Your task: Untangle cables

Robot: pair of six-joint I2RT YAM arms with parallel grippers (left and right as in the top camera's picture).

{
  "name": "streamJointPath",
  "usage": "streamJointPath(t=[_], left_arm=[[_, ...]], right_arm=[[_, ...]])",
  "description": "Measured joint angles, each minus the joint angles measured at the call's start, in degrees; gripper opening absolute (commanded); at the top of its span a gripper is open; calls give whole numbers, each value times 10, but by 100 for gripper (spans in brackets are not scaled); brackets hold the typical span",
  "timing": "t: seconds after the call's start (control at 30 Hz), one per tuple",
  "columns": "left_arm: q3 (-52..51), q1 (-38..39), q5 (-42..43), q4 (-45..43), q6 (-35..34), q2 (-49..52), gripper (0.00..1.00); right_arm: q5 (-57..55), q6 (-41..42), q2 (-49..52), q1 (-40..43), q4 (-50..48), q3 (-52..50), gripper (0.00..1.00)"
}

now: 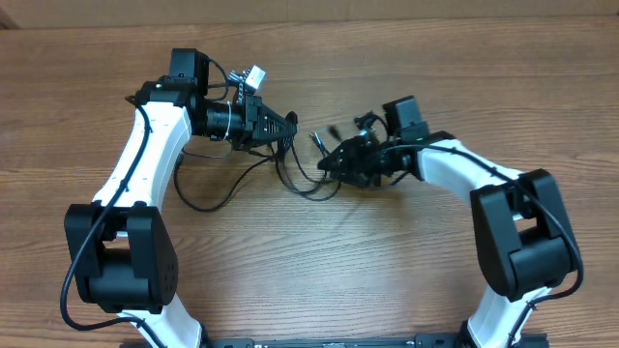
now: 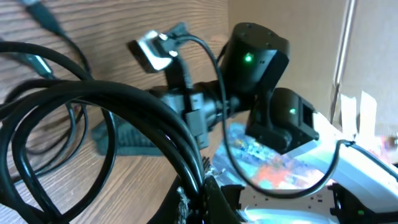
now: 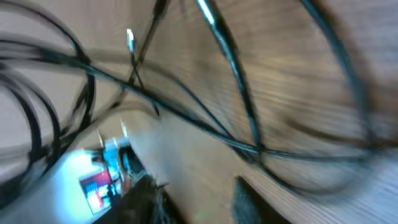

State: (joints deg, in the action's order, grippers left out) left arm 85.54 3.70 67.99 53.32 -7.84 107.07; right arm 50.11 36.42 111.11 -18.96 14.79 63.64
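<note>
Cables [image 2: 118, 106] are seen bunched right against the left wrist lens. Right wrist: blurred strands crossed over the surface [image 3: 286, 87]. Overhead: cables, mid-surface, are pinched in the left end effector [image 1: 288, 124]; grip of the right end effector [image 1: 334, 159] cannot be told.

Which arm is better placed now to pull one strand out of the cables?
Probably right. The left gripper has its jaws shut on the cables; the right gripper shows jaws apart, loose strands just ahead.
</note>
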Motion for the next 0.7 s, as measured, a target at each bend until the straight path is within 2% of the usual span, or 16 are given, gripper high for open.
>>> streamJointPath(t=[0.1,0.13,0.23,0.3,0.37,0.53,0.7], left_arm=[[0,0,10,2,33,0,4],[0,0,13,3,48,0,4],[0,0,17,28,119,0,4],[0,0,16,60,190,0,4],[0,0,3,81,237,0,4],[0,0,-12,136,318,0,4],[0,1,-22,192,388,0,4]], right_arm=[[-27,47,0,-19,-53,0,13],[-49,73,0,-25,-55,0,11],[-153,121,0,-43,-31,0,11],[-219,137,0,-64,-28,0,7],[-253,159,0,-76,-3,0,7],[-347,238,0,-78,83,1,7],[-374,271,-3,-82,88,2,11]])
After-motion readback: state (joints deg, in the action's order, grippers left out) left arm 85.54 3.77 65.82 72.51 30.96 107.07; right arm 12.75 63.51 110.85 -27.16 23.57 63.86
